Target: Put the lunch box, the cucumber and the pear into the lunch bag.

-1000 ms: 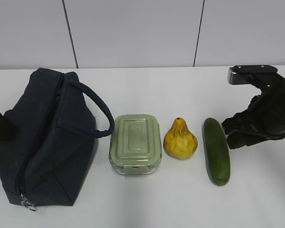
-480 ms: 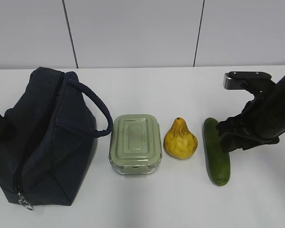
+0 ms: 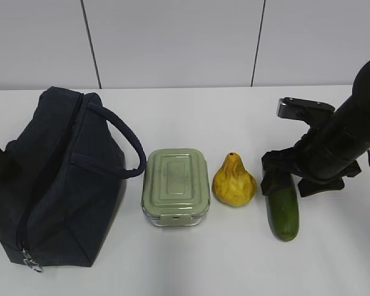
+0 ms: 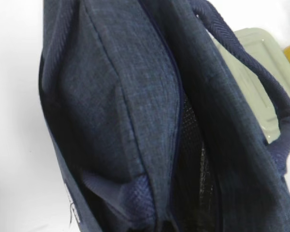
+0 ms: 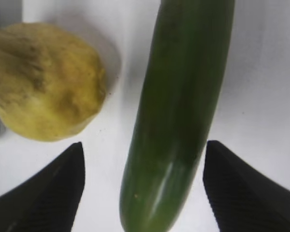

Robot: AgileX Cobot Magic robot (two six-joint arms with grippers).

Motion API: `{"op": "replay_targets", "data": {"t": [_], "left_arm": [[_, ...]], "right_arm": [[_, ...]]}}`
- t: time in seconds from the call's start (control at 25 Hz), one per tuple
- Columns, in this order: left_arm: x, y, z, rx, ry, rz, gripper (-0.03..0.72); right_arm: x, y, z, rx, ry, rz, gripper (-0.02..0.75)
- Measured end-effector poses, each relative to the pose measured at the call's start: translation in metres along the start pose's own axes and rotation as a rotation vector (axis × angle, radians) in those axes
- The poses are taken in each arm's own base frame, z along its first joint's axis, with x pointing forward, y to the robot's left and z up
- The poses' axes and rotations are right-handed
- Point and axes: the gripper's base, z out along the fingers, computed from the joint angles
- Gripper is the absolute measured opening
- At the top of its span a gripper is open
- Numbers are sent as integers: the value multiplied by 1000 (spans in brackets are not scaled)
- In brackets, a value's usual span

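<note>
cucumber (image 5: 179, 111) lies between the wide-spread right claw (image 5: 142, 186) tips near the bench's right edge, so the left tip may nudge the pear (image 5: 41, 82) just beside it; the left claw's state cannot be seen.

Far half of the cucumber (image 3: 283, 213) hidden behind the right gripper (image 3: 288, 176) in the exterior view. Left gripper out of sight there, only a dark sliver cut by the left edge beside the lunch bag (image 3: 52, 179). In the left wrist view, bag cropped at top and bottom, its inside too dark to read; lunch box (image 4: 261, 72) mostly behind a handle. In the right wrist view, pear (image 5: 43, 82) clipped at the left.
</note>
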Motion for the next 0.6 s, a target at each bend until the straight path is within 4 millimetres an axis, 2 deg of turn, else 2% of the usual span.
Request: {"op": "replay_targets", "data": {"t": [0.2,0.48,0.6], "left_arm": [[0,0,0,-1,-1,1,3],[-1,0,0,-3,-6,2,3],[-1,-1,0,-1,-6,5,3]], "right_arm": [[-8,-1,13,-5,29,37,582],[-6,-8,34,26,91,72,582],[-5,-11,38,56,118,62,539]]}}
